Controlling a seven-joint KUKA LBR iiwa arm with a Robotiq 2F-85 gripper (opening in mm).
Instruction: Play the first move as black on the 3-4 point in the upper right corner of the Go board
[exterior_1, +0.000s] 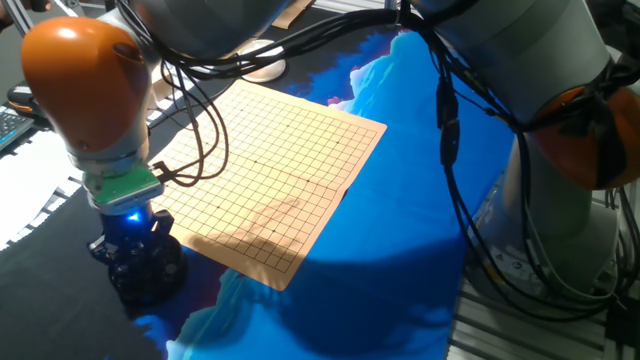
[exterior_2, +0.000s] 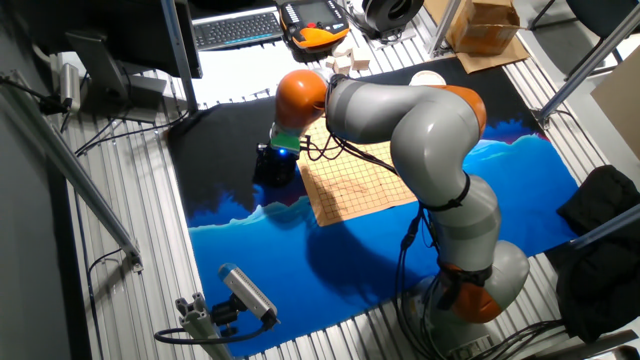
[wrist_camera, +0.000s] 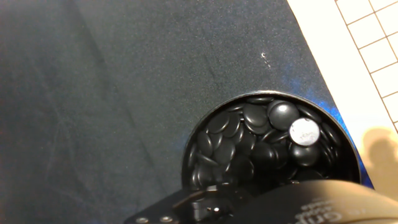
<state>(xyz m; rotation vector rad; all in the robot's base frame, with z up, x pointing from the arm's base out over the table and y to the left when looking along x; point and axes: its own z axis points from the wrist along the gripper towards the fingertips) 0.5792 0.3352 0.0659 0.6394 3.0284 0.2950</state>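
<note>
A tan Go board lies on the blue and black cloth, and its grid carries no stones. Off its near left corner stands a round black bowl. The hand view looks down into that bowl, full of glossy black stones; one of them catches a bright glare. No single black stone is set apart from the heap. My gripper hangs straight over the bowl, its tip down at the rim. Its dark body fills the bottom of the hand view and the fingers are hidden. A corner of the board shows at the upper right there.
Black cables droop from the arm over the board's left part. A pale round bowl sits beyond the board's far edge. The arm's grey base rises at the right. Black mat surrounds the bowl.
</note>
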